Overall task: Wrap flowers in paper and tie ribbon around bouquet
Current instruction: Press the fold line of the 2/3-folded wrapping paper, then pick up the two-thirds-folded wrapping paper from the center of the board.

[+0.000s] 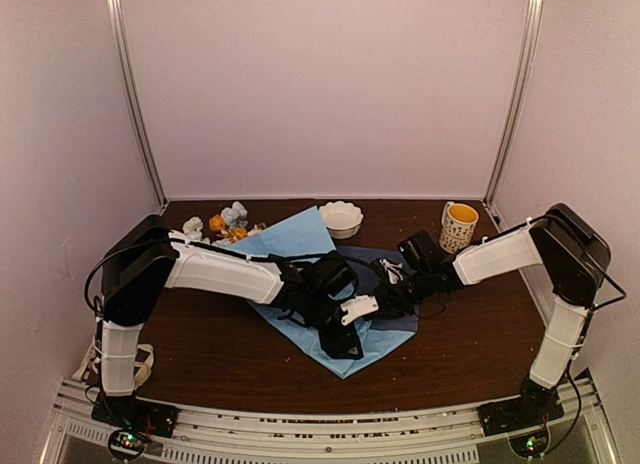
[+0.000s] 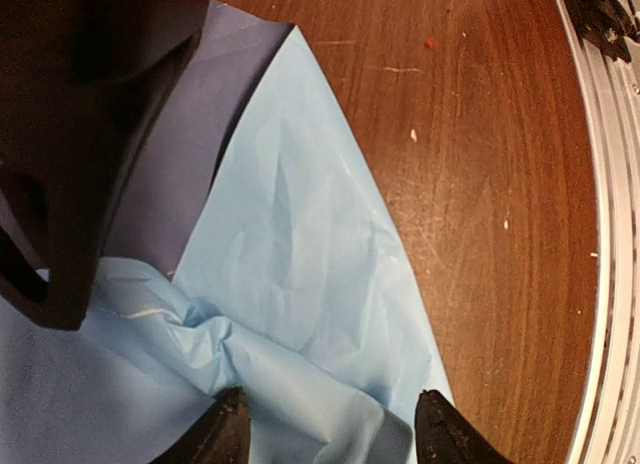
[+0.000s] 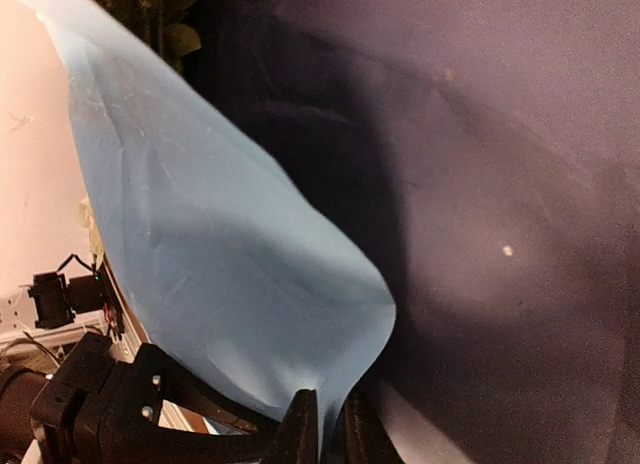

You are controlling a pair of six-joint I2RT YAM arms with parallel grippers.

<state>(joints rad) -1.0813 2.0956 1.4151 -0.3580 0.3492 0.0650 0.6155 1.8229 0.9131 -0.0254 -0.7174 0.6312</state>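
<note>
Top external view gives the count: one sheet of paper (image 1: 296, 236), one bunch of flowers (image 1: 228, 222), one white bowl (image 1: 341, 218), one yellow mug (image 1: 459, 225) and two arms, all on the brown table (image 1: 200, 334). The paper lies crumpled mid-table under both wrists; its long axis runs on a diagonal, from the far left by the flowers down to a point near the front centre. Its light-blue face shows at both ends, and the darker face shows on the right side. The flowers lie at the sheet's far-left end, blooms pointing far-left and clear of the paper; the stems cannot be made out. The bowl sits just beside the sheet's far corner; the mug stands well apart to the right.

Left wrist view: the left gripper (image 2: 340, 429) has its jaws wide apart, straddling a wrinkled fold of the light-blue face; no pinch shows.

Right wrist view: the right gripper (image 3: 328, 434) has its fingers nearly together, opening around a raised light-blue flap; green leaves show at the top edge.
</note>
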